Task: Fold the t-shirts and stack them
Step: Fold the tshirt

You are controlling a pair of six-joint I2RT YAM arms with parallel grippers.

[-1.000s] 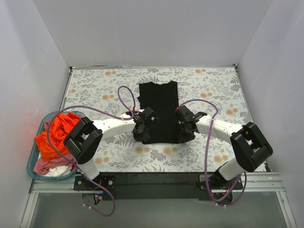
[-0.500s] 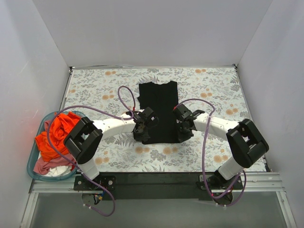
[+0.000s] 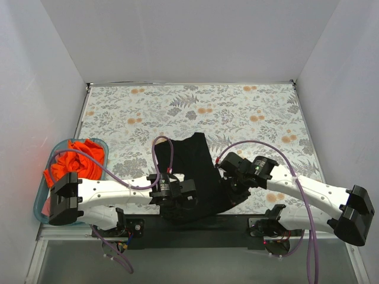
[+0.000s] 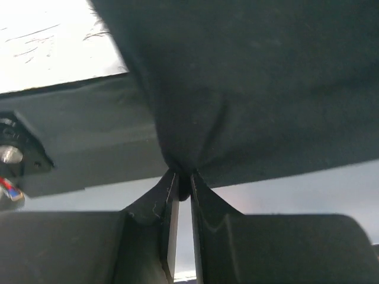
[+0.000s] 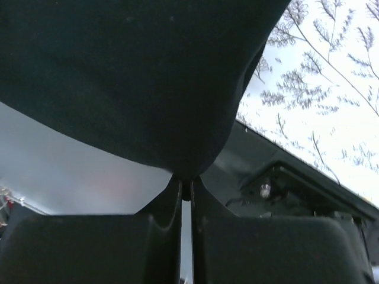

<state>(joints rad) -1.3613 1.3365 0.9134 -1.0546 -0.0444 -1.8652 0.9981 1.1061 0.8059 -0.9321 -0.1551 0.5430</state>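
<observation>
The black t-shirt (image 3: 198, 168) lies partly folded, dragged toward the table's near edge, its near hem lifted over the black rail. My left gripper (image 3: 185, 200) is shut on the hem's left part; in the left wrist view the fingertips (image 4: 172, 195) pinch a bunch of black cloth (image 4: 237, 89). My right gripper (image 3: 231, 184) is shut on the hem's right part, black cloth (image 5: 130, 77) hanging from its closed jaws. Orange-red t-shirts (image 3: 76, 160) lie heaped in the basket at the left.
A translucent teal basket (image 3: 40, 204) stands off the table's left edge, partly behind my left arm. A floral cloth (image 3: 237, 112) covers the table. A black mounting rail (image 3: 207, 229) runs along the near edge. White walls close in three sides.
Both arms have drawn back toward the near edge, dragging the black t-shirt from the table's middle. The right gripper closed on the hem during this second.
</observation>
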